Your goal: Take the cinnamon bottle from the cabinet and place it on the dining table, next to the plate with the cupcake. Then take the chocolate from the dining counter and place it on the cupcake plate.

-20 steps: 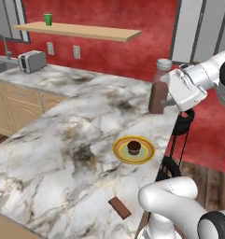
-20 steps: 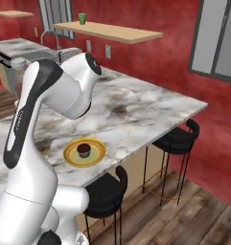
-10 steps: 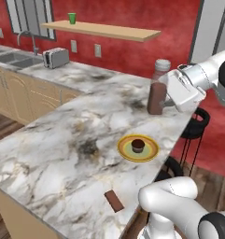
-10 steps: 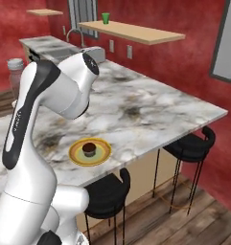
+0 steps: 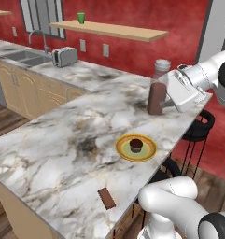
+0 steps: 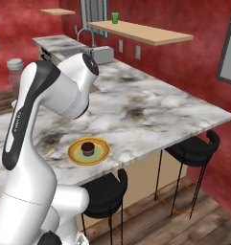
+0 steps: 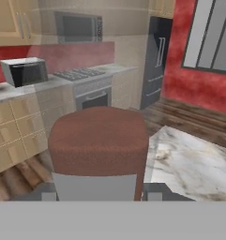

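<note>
Cinnamon bottle [image 5: 157, 92], slim clear cylinder of reddish-brown powder, grey-capped, sits clamped in the claw [image 5: 167, 99].

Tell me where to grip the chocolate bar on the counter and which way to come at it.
Grip the chocolate bar across its short width, coming straight down from above. It lies flat on the marble counter near the front edge, too thin to take from the side, and nothing stands close beside it. The gripper holds the cinnamon bottle, so that must be set down first.
</note>
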Robot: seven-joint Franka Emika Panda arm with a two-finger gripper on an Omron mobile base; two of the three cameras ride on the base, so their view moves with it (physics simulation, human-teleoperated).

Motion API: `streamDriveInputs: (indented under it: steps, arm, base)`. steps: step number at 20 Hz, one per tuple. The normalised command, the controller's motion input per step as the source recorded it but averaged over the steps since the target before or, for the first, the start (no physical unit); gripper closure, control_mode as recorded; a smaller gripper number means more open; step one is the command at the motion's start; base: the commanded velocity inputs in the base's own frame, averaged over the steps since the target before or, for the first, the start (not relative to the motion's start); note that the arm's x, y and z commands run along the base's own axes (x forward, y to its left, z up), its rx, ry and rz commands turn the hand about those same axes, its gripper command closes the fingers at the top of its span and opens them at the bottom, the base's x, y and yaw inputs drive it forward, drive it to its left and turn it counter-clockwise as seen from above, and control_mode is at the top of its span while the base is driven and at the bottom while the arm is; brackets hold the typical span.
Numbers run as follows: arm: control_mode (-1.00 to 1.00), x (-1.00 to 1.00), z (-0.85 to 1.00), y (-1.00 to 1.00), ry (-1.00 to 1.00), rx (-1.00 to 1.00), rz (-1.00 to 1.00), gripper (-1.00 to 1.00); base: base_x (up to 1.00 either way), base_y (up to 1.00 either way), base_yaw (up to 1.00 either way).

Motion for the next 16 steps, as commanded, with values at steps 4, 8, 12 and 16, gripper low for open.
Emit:
streamDriveInputs:
  steps: [4, 8, 12, 16]
  arm:
    - [1.0, 0.0, 0.0, 0.0, 0.0, 0.0, 0.0, 1.0]
    - [1.0, 0.0, 0.0, 0.0, 0.0, 0.0, 0.0, 1.0]
    - [1.0, 0.0, 0.0, 0.0, 0.0, 0.0, 0.0, 1.0]
    - [1.0, 0.0, 0.0, 0.0, 0.0, 0.0, 0.0, 1.0]
  base:
    - [0.3, -0.63, 0.08]
    - [0.41, -0.55, 0.1]
    - [0.52, -0.48, 0.1]
    - [0.51, -0.45, 0.11]
